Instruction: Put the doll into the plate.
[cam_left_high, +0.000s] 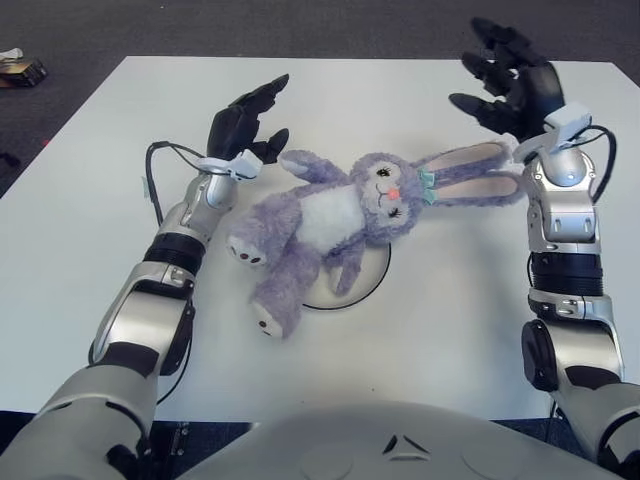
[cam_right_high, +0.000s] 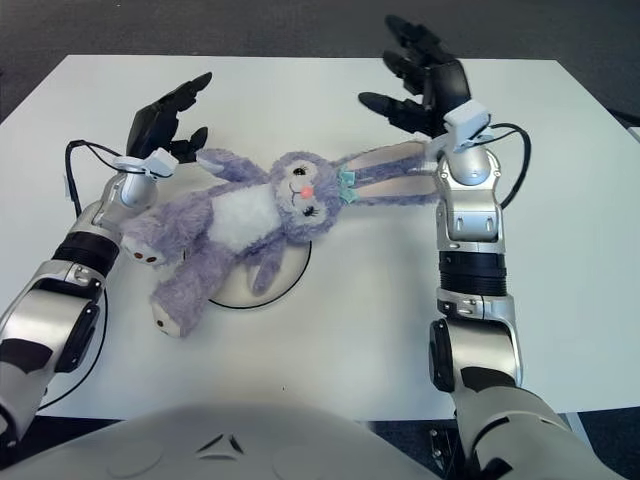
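Note:
A purple plush bunny doll (cam_left_high: 325, 220) lies on its back across a white plate (cam_left_high: 365, 285) with a dark rim in the middle of the white table. Most of the plate is hidden under the doll. The doll's long ears (cam_left_high: 470, 170) stretch right and its legs point to the lower left. My left hand (cam_left_high: 245, 120) is open, just left of the doll's raised arm, not touching it. My right hand (cam_left_high: 510, 85) is open and raised above and behind the ear tips, holding nothing.
The white table (cam_left_high: 90, 200) ends at a dark floor at the back and sides. A small object (cam_left_high: 15, 68) lies on the floor at the far left. A black cable (cam_left_high: 150, 170) loops beside my left forearm.

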